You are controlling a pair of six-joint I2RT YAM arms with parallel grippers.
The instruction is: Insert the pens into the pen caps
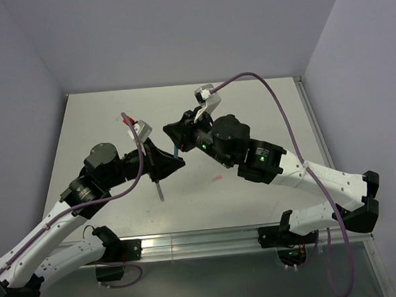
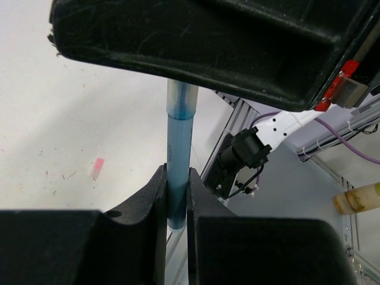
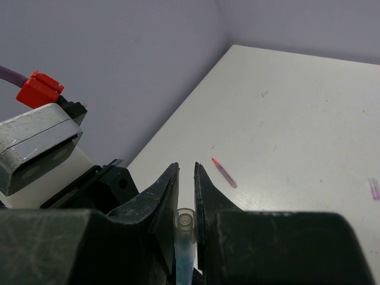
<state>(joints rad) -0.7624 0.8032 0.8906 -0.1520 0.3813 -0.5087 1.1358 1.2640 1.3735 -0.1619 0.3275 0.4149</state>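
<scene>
Left wrist view: left gripper (image 2: 177, 173) jaws narrow, clamped on blue pen (image 2: 178, 148), held clear of worktop (image 2: 71, 119). Pale grey cap (image 2: 181, 98) on pen's far end, at right gripper (image 3: 186, 167); its jaws narrow, pinching cap. Lying on worktop: pinkish cap (image 2: 97, 168) and red pen (image 3: 224, 173).

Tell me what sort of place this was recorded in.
Probably a robot lab cell: a white table boxed in by plain lilac walls, an aluminium rail along its near edge, and a left arm and right arm mounted there.
</scene>
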